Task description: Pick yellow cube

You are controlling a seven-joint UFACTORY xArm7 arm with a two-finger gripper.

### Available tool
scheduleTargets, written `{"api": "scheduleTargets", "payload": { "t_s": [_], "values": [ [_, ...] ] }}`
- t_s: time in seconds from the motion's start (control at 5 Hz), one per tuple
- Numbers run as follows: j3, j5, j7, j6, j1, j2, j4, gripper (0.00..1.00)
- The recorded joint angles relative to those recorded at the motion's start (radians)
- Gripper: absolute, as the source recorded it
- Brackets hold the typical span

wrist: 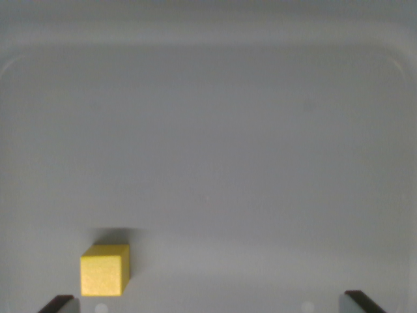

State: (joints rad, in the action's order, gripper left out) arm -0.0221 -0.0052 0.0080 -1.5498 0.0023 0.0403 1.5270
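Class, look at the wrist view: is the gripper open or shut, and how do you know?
Open. The gripper shows two dark fingers far apart at the bottom corners, with the yellow cube untouched, near the left one.

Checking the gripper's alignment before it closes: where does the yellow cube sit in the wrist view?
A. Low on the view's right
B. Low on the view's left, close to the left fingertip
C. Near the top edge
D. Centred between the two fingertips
B: the yellow cube rests low on the wrist view's left, just above the left of the two fingertips, far from the gripper midline.
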Motion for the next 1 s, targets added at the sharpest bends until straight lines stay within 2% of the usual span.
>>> {"api": "scheduleTargets", "payload": {
  "t_s": [0.2, 0.4, 0.6, 0.8, 1.0],
  "values": [
    [0.000, 0.0000, 0.000, 0.000, 0.0000, 0.000, 0.000, 0.00],
    [-0.003, -0.0006, 0.006, 0.022, 0.0038, 0.004, -0.020, 0.00],
    [-0.003, -0.0006, 0.006, 0.022, 0.0038, 0.004, -0.020, 0.00],
    [-0.006, -0.0012, 0.013, 0.049, 0.0084, 0.008, -0.043, 0.00],
    [-0.006, -0.0012, 0.013, 0.049, 0.0084, 0.008, -0.043, 0.00]
  ]
}}
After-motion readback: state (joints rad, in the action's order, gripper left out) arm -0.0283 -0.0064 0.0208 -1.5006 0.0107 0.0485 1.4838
